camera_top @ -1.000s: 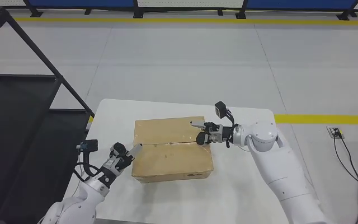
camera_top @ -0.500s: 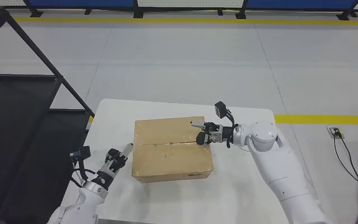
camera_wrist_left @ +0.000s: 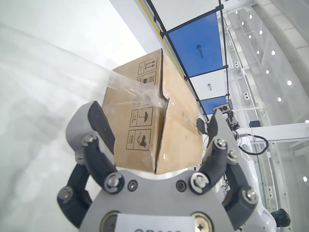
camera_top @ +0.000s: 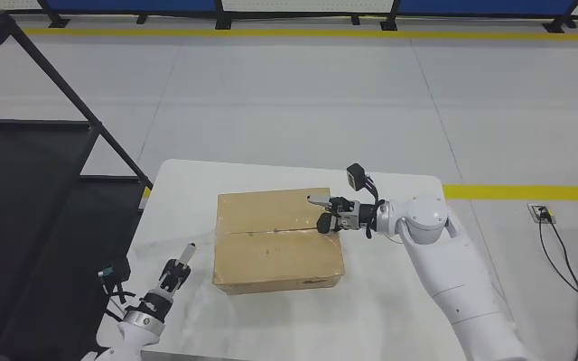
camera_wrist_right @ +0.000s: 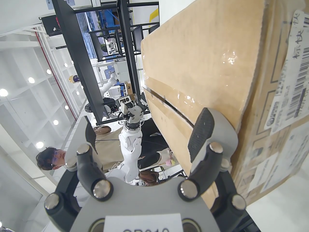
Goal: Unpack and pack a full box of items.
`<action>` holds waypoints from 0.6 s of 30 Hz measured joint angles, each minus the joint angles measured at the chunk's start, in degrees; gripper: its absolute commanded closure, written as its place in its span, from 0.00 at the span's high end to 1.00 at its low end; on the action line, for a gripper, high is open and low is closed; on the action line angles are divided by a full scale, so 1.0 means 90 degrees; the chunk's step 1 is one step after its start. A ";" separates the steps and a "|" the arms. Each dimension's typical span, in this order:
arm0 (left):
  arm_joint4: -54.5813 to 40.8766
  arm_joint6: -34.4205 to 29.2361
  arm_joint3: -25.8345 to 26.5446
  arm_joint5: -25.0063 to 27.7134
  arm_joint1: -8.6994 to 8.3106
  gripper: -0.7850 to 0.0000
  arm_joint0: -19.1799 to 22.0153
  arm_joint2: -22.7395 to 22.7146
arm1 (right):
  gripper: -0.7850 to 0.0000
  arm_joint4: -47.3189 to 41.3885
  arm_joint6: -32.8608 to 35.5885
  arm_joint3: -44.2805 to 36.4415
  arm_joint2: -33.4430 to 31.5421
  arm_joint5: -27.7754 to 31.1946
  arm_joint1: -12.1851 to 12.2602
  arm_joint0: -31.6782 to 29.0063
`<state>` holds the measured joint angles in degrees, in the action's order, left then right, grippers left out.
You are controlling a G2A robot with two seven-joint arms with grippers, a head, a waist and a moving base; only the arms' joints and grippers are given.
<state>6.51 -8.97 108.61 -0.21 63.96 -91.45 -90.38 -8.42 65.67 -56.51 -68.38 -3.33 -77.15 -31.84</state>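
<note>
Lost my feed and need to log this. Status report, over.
Left gripper open, left of the box, not touching. Right gripper open at its right edge. Flaps down, tape trailing loose from the left end. Nothing between grippers and box.

white table (camera_top: 271, 318), blk rack (camera_top: 54, 208), yellow line (camera_top: 510, 191)

Closed box (camera_top: 278, 239) on table (camera_top: 388, 298), right gripper (camera_top: 319, 214) above

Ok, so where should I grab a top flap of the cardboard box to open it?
Probably a flap's edge at the centre seam, at the end by the right gripper: the flaps gape slightly there. Come in from that end, one jaw under the edge; the cardboard box lies flat, flaps shut.
</note>
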 measured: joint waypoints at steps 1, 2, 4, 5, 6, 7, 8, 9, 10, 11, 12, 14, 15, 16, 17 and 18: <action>0.0091 0.0013 -0.0028 -0.0144 0.0011 1.00 0.0081 0.0087 | 1.00 0.0000 0.0000 0.0000 0.0000 0.0000 0.0000 0.0000; 0.0128 0.0036 -0.0093 -0.0324 0.0027 1.00 0.0175 0.0193 | 1.00 0.0000 0.0000 0.0000 0.0000 0.0000 0.0000 0.0000; -0.0046 0.0164 -0.0372 -0.0716 0.0079 1.00 0.0405 0.0420 | 1.00 0.0000 0.0000 0.0000 0.0000 0.0000 0.0000 0.0000; -0.0227 0.0162 -0.0529 -0.0833 0.0101 1.00 0.0499 0.0488 | 1.00 0.0000 0.0000 0.0000 0.0000 0.0000 0.0000 0.0000; -0.0559 0.0104 -0.0754 -0.0940 0.0128 1.00 0.0623 0.0517 | 1.00 0.0000 0.0000 0.0000 0.0000 0.0000 0.0000 0.0000; -0.0837 0.0073 -0.0927 -0.0994 0.0149 1.00 0.0709 0.0516 | 1.00 0.0000 0.0000 0.0000 0.0000 0.0000 0.0000 0.0000; -0.1119 0.0059 -0.1095 -0.1030 0.0170 1.00 0.0788 0.0505 | 1.00 0.0000 0.0000 0.0000 0.0000 0.0000 0.0000 0.0000; -0.1465 0.0041 -0.1302 -0.1037 0.0194 1.00 0.0887 0.0486 | 1.00 0.0000 0.0000 0.0000 0.0000 0.0000 0.0000 0.0000; -0.1662 0.0039 -0.1444 -0.1000 0.0208 1.00 0.0954 0.0473 | 1.00 0.0000 0.0000 0.0000 0.0000 0.0000 0.0000 0.0000; -0.1827 0.0067 -0.1572 -0.0932 0.0222 1.00 0.1013 0.0463 | 1.00 0.0000 0.0000 0.0000 0.0000 0.0000 0.0000 0.0000; -0.2030 0.0081 -0.1711 -0.0807 0.0242 1.00 0.1078 0.0464 | 1.00 0.0000 0.0000 0.0000 0.0000 0.0000 0.0000 0.0000; -0.2312 0.0042 -0.1874 -0.0578 0.0266 1.00 0.1151 0.0443 | 1.00 0.0000 0.0000 0.0000 0.0000 0.0000 0.0000 0.0000; -0.2463 0.0040 -0.1954 -0.0417 0.0280 1.00 0.1186 0.0428 | 1.00 0.0000 0.0000 0.0000 0.0000 0.0000 0.0000 0.0000; -0.2553 0.0027 -0.2007 -0.0309 0.0289 1.00 0.1207 0.0420 | 1.00 0.0000 0.0000 0.0000 0.0000 0.0000 0.0000 0.0000; -0.2643 0.0022 -0.2053 -0.0216 0.0297 1.00 0.1231 0.0408 | 1.00 0.0000 0.0000 0.0000 0.0000 0.0000 0.0000 0.0000; -0.2756 0.0016 -0.2105 -0.0097 0.0309 1.00 0.1262 0.0393 | 1.00 0.0000 0.0000 0.0000 0.0000 0.0000 0.0000 0.0000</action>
<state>-18.30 -8.83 89.67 -1.08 66.74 -80.09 -86.84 -8.42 65.67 -56.51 -68.38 -3.33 -77.15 -31.84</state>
